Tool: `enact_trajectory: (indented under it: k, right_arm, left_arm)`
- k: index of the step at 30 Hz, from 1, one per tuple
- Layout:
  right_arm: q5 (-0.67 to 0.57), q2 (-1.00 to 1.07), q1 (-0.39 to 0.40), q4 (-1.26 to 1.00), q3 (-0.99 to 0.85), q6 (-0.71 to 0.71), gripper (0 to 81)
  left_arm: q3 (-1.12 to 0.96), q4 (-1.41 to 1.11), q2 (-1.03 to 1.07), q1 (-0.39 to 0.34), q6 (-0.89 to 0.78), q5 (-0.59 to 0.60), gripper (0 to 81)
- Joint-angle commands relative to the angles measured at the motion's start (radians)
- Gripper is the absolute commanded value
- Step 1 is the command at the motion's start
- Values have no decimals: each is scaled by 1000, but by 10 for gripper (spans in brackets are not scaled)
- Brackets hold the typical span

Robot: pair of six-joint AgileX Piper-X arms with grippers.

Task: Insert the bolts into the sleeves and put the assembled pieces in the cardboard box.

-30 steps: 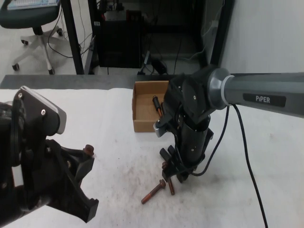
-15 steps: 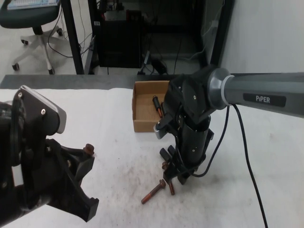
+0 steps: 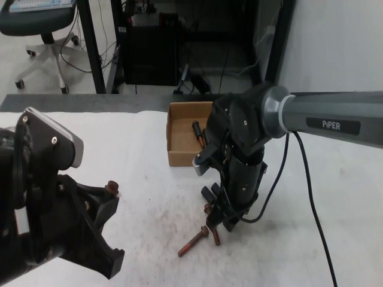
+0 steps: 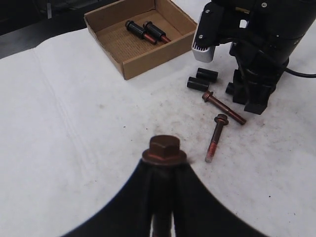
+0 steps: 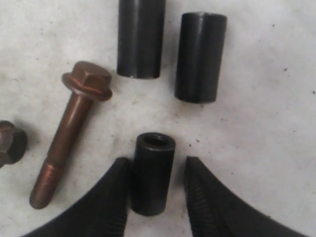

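Right claw point(image 5: 157, 162) sits spread around a black sleeve point(image 5: 153, 180) on the desk point(image 5: 261, 148), one finger point(image 5: 111, 197) closer, so closing could kick it sideways away from the loose bolt point(image 5: 74, 133). Left claw point(image 4: 164, 168) pinches a hex bolt point(image 4: 164, 148), well apart from the cardboard box point(image 4: 148, 55)

bench point(image 3: 149, 179), seemingly cloth-covered: cardboard box point(image 4: 148, 58), loose bolts point(image 4: 223, 107), sleeves point(image 4: 207, 74).

1. We see the cardboard box point(image 4: 154, 58) holding two assembled pieces point(image 4: 146, 30), side by side.
2. Two rusty bolts point(image 4: 223, 107) lie loose just beside the black sleeves point(image 4: 206, 74).
3. A third bolt point(image 4: 164, 149) stands head-up, clamped in the left gripper point(image 4: 163, 170).
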Motion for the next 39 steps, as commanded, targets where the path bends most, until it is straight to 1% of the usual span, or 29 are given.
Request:
enact_trajectory:
  k: [1, 2, 4, 5, 13, 15, 17, 19, 21, 23, 26, 28, 31, 35, 36, 39]
  right_arm:
    - [0, 8, -1, -18, -2, -12, 258]
    - [0, 8, -1, -18, -2, -12, 210]
    - [0, 8, -1, -21, -2, -12, 59]
    - [0, 8, -1, -21, -2, -12, 11]
    - [-10, -17, -4, -24, -7, 3, 8]
    - [-27, -55, -6, -21, -7, 52, 8]
    - [-103, -99, -16, -30, -7, 126, 8]
    - [-157, -153, -39, -68, 6, 250, 8]
    - [-224, -207, -62, -143, 37, 318, 8]
    - [-270, -277, -86, -232, 83, 332, 8]
    - [-317, -387, -114, -350, 168, 332, 8]
    - [-392, -474, -133, -433, 235, 358, 8]
    - [-560, -603, -151, -633, 362, 402, 8]
    - [-773, -769, -141, -918, 552, 422, 8]
    - [-795, -807, -132, -971, 592, 422, 8]
    - [-793, -892, -90, -1065, 682, 422, 8]
  left_arm:
    - [-2, -12, 1, 3, 2, -16, 0]
    - [-2, -12, 1, 3, 2, -16, 0]
    - [-2, -12, 1, 3, 2, -35, 0]
    - [-2, -12, 1, 3, 2, -36, 0]
    - [-2, -34, 1, 3, -19, -39, 0]
    - [-2, -86, 1, 3, -69, -45, 0]
    - [-2, -167, -14, 3, -142, -44, 0]
    - [-2, -288, -23, 3, -207, -42, 0]
    - [-2, -419, -27, 3, -233, -14, 0]
    - [-2, -561, -26, 10, -233, 77, 0]
    - [-2, -686, -26, 42, -273, 272, 0]
    - [-2, -716, -26, 76, -335, 382, 0]
    - [-2, -732, -22, 135, -400, 493, 0]
    - [-2, -852, 17, 207, -493, 662, 0]
    - [-2, -895, 33, 216, -521, 694, 0]
    - [-8, -1008, 113, 235, -646, 814, 0]
